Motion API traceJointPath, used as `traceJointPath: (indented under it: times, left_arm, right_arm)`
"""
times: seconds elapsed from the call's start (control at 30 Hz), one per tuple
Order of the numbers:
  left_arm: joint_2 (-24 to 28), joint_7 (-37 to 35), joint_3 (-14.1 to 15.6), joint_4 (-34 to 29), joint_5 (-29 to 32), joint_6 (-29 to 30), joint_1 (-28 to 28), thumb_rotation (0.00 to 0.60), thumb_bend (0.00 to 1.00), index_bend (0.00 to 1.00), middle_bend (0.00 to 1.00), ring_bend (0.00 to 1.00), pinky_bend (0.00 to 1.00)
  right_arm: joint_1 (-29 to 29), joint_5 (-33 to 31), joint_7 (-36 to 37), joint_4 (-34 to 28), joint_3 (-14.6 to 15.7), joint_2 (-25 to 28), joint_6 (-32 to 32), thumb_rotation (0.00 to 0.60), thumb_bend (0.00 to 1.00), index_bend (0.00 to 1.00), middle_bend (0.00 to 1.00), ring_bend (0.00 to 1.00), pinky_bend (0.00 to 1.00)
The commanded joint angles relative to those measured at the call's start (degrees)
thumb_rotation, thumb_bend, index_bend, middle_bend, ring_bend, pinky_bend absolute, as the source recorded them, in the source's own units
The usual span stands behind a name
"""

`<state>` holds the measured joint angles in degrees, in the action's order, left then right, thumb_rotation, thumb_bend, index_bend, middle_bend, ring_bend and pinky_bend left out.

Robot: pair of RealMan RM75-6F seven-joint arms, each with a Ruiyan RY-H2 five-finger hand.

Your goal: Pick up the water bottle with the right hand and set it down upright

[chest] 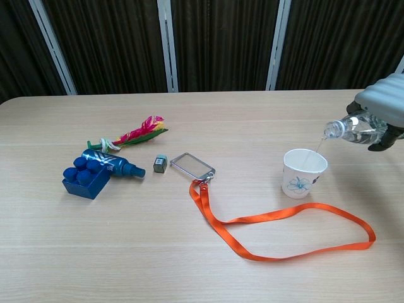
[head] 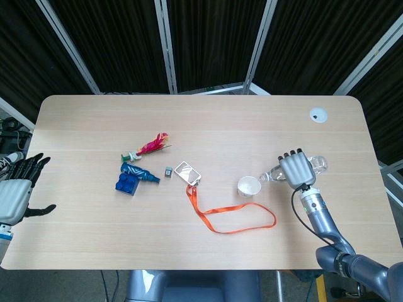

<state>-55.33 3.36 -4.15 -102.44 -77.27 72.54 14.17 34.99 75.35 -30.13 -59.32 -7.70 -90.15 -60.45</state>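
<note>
The right hand (head: 296,170) has its fingers wrapped around the water bottle (chest: 353,129), held tilted at three o'clock of the paper cup (chest: 304,172), neck over its rim; swing the base down slowly before lowering it clear of the cup, the left hand (head: 17,191) idle, fingers spread

The right hand (head: 296,168) is seen with a ribbed, light grey back and black fingertips. Its wrist is formed of a silver-grey cylinder with a small green mark, and a thin black cable is looped beside it. The left hand (head: 17,192) is finished likewise: grey shell, black fingers (head: 30,166).
</note>
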Motion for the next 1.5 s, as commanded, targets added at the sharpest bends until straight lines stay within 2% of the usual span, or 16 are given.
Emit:
traceJointPath:
  times: [0.03,0.63,1.2,1.5]
  left_arm:
    - [0.0,0.0,0.0,0.0,0.0,0.0,0.0,0.6,0.02,0.0,0.0,0.0,0.0]
    - [0.0,0.3,0.0,-0.1,0.1,0.1,0.0,0.6,0.02,0.0,0.0,0.0,0.0]
    - [-0.3,0.6,0.0,0.2,0.7,-0.6,0.3,0.6,0.02,0.0,0.0,0.0,0.0]
    - [-0.4,0.4,-0.1,0.6,1.2,-1.3,0.7,0.6,0.02,0.0,0.0,0.0,0.0]
  right_arm:
    - [-0.1,-0.2,-0.1,-0.1,-0.1,0.0,0.1,0.6,0.39,0.55,0.59,0.51,0.51]
    - [-0.1,-0.2,1.1,0.1,-0.2,-0.1,-0.4,0.6,0.39,0.55,0.59,0.51,0.51]
    - [-0.8,0.4,30.0,0.2,-5.3,0.4,-3.0,0.6,0.39,0.55,0.59,0.51,0.51]
    - [0.1,-1.4,45.9,2.0,-8.7,-0.7,-0.9,0.6,0.39,0.55,0.59,0.51,0.51]
